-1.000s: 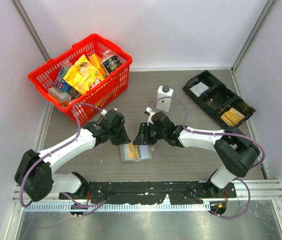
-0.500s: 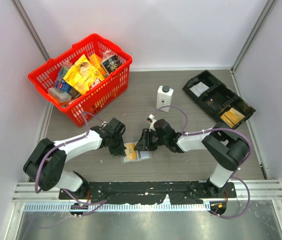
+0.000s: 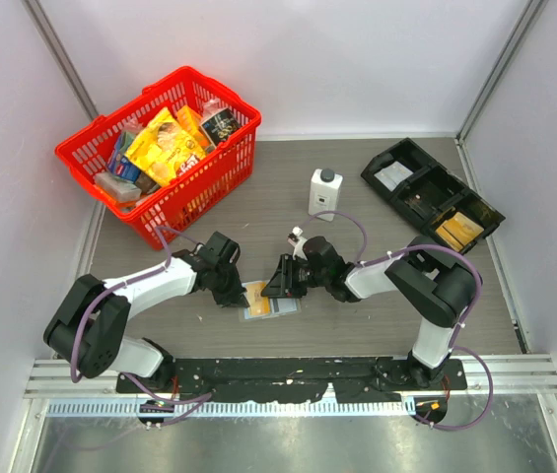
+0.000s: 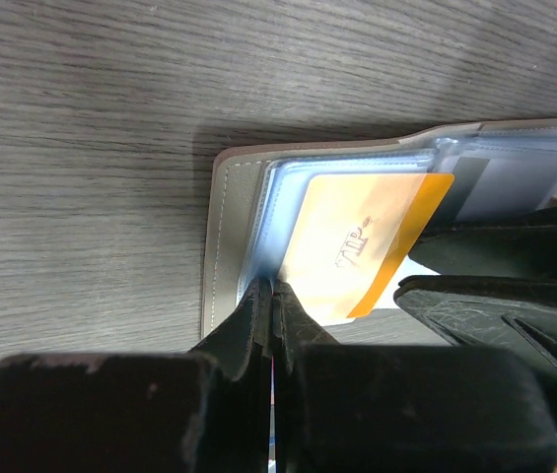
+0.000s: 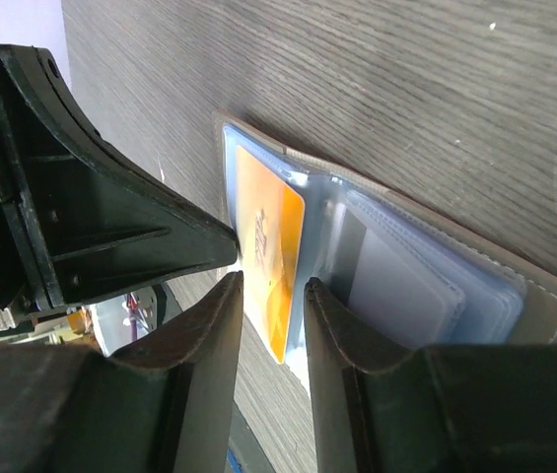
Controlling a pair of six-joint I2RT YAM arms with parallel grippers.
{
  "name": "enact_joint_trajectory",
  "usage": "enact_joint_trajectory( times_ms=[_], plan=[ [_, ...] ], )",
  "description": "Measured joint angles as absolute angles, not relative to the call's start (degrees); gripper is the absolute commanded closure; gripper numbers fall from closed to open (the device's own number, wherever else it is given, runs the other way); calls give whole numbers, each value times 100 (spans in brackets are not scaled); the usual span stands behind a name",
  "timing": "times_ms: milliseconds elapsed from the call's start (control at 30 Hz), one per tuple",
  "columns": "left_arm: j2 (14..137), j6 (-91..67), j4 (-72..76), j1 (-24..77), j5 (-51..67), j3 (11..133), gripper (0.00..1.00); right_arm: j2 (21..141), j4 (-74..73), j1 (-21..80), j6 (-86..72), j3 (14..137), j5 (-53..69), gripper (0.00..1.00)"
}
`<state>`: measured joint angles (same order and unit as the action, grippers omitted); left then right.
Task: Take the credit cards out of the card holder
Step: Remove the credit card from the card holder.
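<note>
The taupe card holder [image 3: 280, 308] lies open on the table between my grippers, its clear sleeves showing. It also shows in the left wrist view [image 4: 224, 236] and the right wrist view [image 5: 544, 296]. An orange card [image 4: 367, 236] sticks partly out of a sleeve, seen also in the top view [image 3: 256, 291] and the right wrist view [image 5: 268, 256]. My left gripper [image 4: 273, 291] is shut on the orange card's corner at the sleeve edge. My right gripper [image 5: 273, 286] is open, its fingers either side of the card's free end, one on the sleeves. A pale grey card [image 5: 396, 296] sits in another sleeve.
A red basket [image 3: 229, 168] full of packets stands at the back left. A white bottle [image 3: 325, 192] stands behind the holder. A long black tray [image 3: 431, 192] with compartments lies at the back right. The two grippers are almost touching.
Both grippers came down onto the card holder. The orange card sticks partly out of its sleeve toward the right gripper.
</note>
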<state>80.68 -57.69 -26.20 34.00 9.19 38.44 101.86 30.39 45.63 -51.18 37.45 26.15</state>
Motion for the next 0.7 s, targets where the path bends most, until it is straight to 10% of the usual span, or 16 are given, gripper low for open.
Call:
enact_joint_trajectory(
  times_ms=[400, 700],
  plan=[
    [8060, -5789, -2589, 3374, 963, 3822, 100, 10440, 3286, 4539, -5137, 3745, 2781, 99],
    [8049, -5808, -2491, 3345, 985, 3787, 100, 10304, 3496, 4329, -5236, 3505, 2954, 99]
  ],
)
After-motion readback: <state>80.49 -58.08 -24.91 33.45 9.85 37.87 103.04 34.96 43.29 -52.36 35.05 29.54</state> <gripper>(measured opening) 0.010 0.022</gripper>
